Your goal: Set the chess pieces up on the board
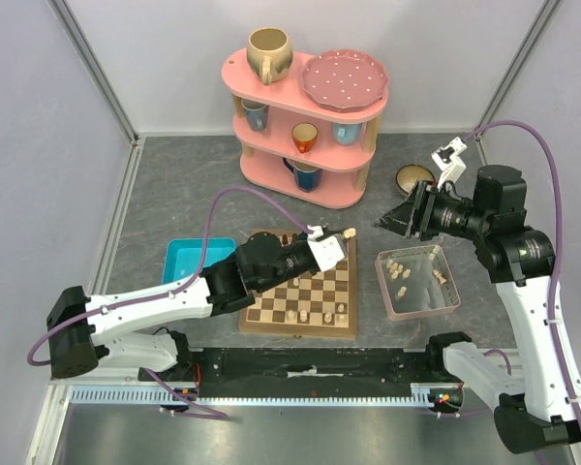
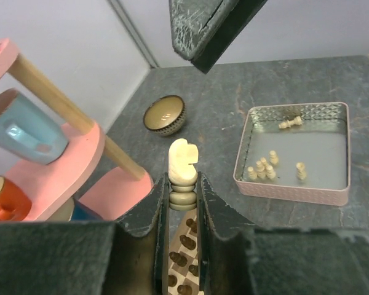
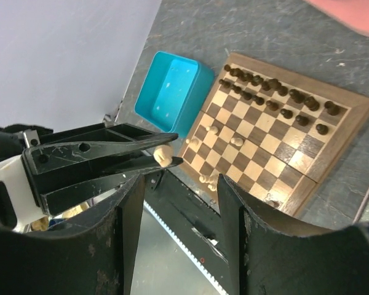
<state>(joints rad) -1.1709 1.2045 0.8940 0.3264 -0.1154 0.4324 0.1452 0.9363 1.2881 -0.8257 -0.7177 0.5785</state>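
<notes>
One carved cream wooden knight (image 2: 183,161) | left hand (image 2: 183,187) clamps its base | right hand (image 3: 181,184) unclenched

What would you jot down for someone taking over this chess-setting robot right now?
Left fingers: shut on a cream piece, held up near the board's far right corner.
Right fingers: open, empty, raised beside the pink-rimmed tray.
Done: dark pieces lined up along the far rows; a few cream ones stand on the near side.
Left: place the held piece, then the cream pieces in the tray.
</notes>
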